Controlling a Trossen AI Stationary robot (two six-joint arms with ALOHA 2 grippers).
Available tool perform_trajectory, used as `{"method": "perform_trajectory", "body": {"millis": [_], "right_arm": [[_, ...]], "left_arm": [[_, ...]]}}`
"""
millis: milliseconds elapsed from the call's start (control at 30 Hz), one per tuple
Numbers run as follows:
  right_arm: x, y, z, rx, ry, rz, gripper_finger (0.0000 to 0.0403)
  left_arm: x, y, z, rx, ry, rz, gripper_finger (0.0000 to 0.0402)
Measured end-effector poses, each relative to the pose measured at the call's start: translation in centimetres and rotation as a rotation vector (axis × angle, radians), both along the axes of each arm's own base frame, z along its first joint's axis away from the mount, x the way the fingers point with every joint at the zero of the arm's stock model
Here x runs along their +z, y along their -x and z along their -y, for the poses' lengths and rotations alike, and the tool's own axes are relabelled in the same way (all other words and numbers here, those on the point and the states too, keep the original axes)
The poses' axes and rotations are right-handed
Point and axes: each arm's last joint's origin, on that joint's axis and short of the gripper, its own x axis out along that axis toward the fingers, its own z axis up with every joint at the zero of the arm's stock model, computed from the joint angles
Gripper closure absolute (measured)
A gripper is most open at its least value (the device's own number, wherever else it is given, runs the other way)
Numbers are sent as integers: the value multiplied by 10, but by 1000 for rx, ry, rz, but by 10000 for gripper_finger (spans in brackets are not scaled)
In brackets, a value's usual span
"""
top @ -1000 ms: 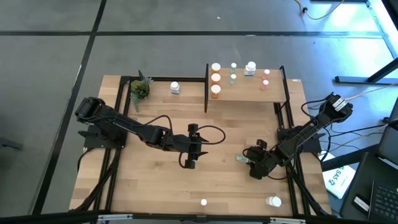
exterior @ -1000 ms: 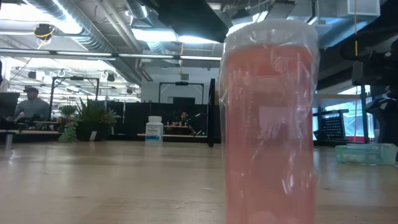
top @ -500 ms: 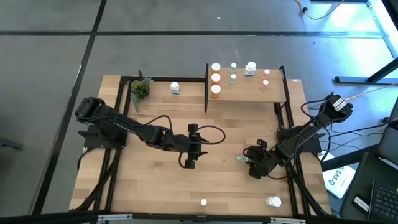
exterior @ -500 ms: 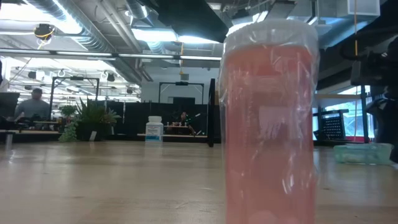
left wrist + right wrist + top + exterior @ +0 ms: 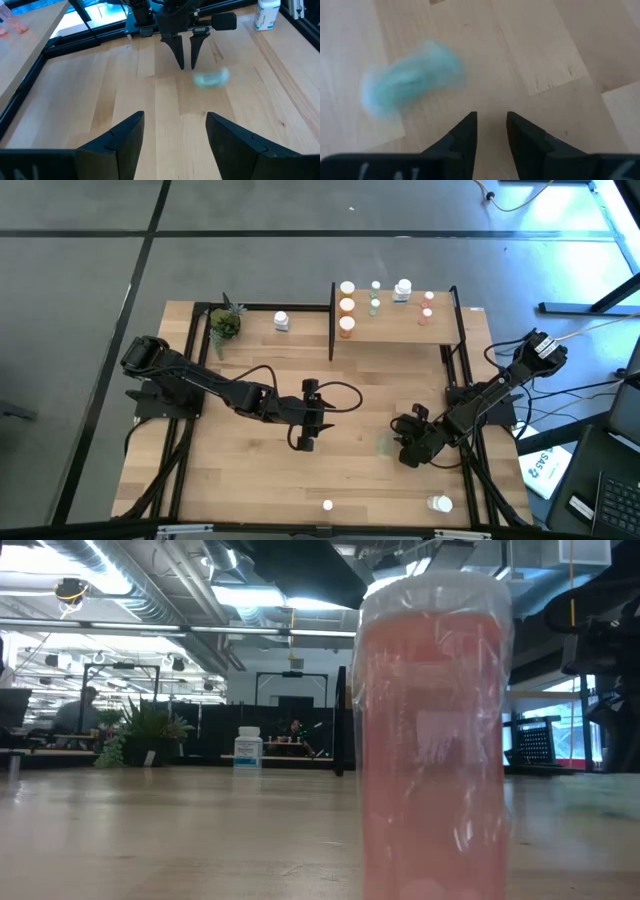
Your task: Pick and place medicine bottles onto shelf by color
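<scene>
No writing is legible on any bottle (labels too small). At right of centre in the high view, the right gripper (image 5: 400,448) stands with fingers narrowly apart, empty; the blurred pale-green medicine bottle (image 5: 410,77) lies on the light-wood tabletop (image 5: 250,470) just beside it. The left gripper (image 5: 305,442), centre frame, is half open, empty. The raised light-wood shelf (image 5: 395,330) sits top centre; a pinkish-red bottle (image 5: 435,740) blocks the low view.

green bottle (image 5: 211,78) lying loose on counter, blurred | shelf (image 5: 395,328) holds orange, green, white, pink bottles upright | white bottle (image 5: 281,321) beside shelf | pink bottle (image 5: 433,735) upright at near edge
</scene>
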Motion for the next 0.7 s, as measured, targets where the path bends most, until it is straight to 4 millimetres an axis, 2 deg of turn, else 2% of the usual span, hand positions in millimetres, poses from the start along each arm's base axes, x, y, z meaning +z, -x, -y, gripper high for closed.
{"method": "perform_trajectory", "body": {"millis": [333, 700], "right_arm": [[0, 0, -1, 2, -11, 0, 325], [10, -7, -7, 32, -38, 10, 330]], "left_arm": [[-2, 1, 0, 2, -2, -19, 195], [-2, 1, 0, 2, 1, -19, 195]]}}
